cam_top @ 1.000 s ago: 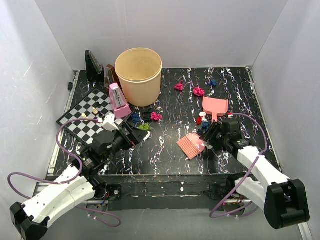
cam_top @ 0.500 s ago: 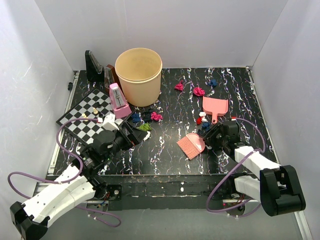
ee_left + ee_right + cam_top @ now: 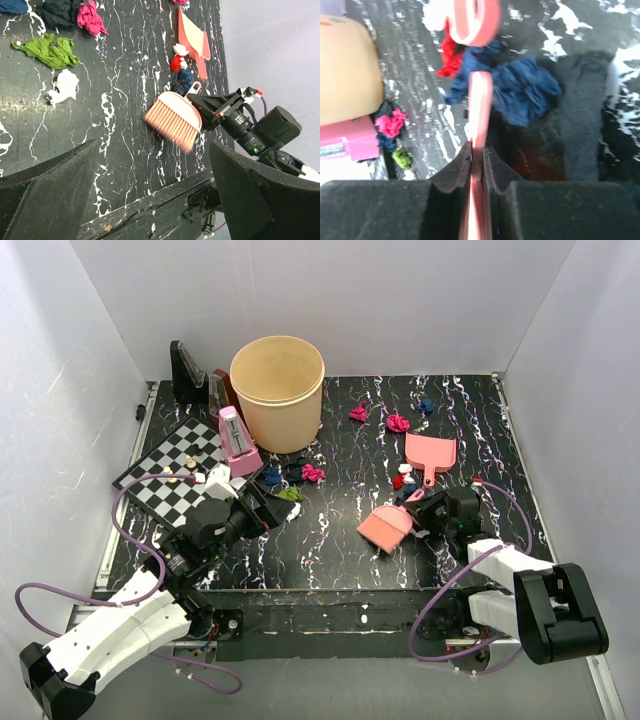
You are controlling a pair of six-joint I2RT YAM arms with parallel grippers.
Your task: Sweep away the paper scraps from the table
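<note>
The pink brush (image 3: 385,528) lies right of the middle of the black marbled table (image 3: 330,560). My right gripper (image 3: 422,518) is shut on its thin handle (image 3: 480,105), the pads pinching it edge-on. Paper scraps lie around: a navy wad (image 3: 525,90) and a red one (image 3: 451,57) just beyond the handle, magenta wads (image 3: 398,423) farther back, and green (image 3: 47,50) and white (image 3: 65,86) wads near my left gripper (image 3: 272,506). That left gripper (image 3: 155,200) hovers open with nothing between its fingers. The pink dustpan (image 3: 431,453) lies behind the brush.
A tall beige bucket (image 3: 278,390) stands at the back left, with a pink metronome-like block (image 3: 238,440) and a chessboard (image 3: 175,472) beside it. White walls close in the table on three sides. The table's front edge (image 3: 165,200) runs below the left gripper.
My right gripper has closed on the brush handle and drawn in toward it. The brush head has tipped and shifted slightly right. The left arm has stayed still.
</note>
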